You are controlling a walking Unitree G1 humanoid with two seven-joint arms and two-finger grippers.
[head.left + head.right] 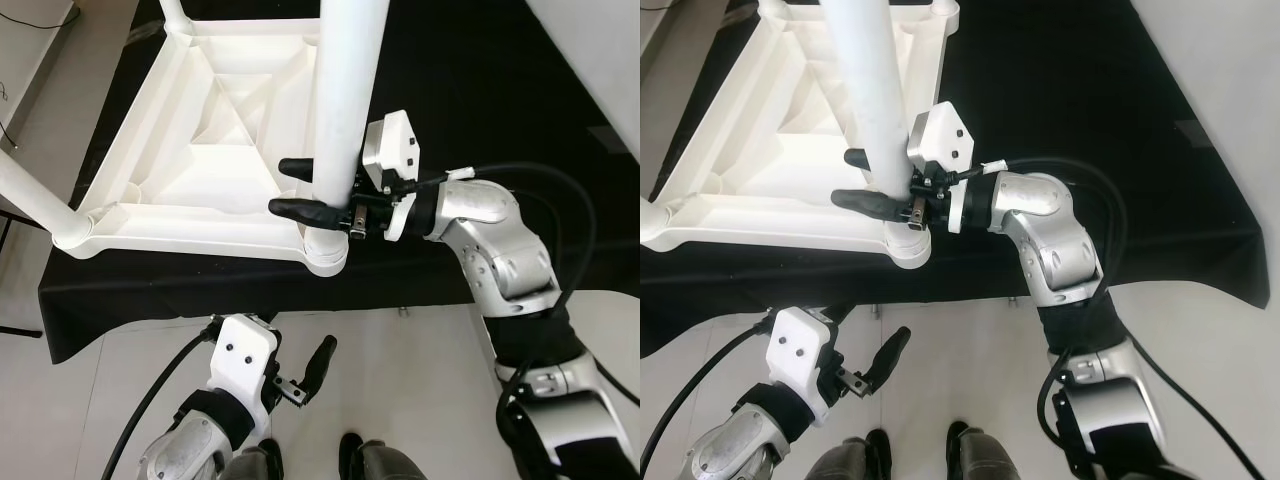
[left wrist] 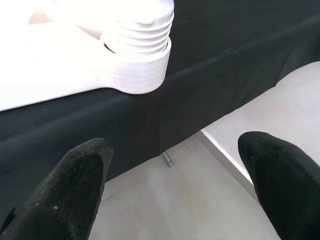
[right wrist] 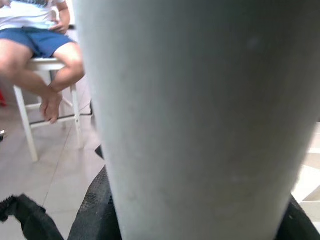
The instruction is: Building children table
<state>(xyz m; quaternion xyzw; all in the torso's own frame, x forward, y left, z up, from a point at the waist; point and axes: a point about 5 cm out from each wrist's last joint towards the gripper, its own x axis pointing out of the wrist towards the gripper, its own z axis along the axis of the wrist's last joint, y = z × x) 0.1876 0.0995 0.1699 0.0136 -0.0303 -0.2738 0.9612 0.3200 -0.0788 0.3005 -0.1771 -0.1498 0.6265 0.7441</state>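
Note:
A white plastic children's table [image 1: 215,215] lies upside down on a black cloth [image 1: 480,80]. At its near right corner socket [image 1: 325,250] a thick white table leg [image 1: 345,90] stands upright. My right gripper [image 1: 282,188] is shut on that leg just above the socket, one black finger on each side. Up close in the right wrist view is the leg [image 3: 200,120]. In the left wrist view the leg's threaded end [image 2: 137,35] sits in the socket with several threads showing. My left gripper [image 2: 175,150] hangs open below the cloth's edge, over the floor, holding nothing.
Another white leg [image 1: 30,195] juts out from the near left corner, and a third [image 1: 175,12] stands at the far side. A person sits on a white chair [image 3: 30,100] off to the left. My feet [image 1: 350,460] stand on pale floor beside the cloth's front edge.

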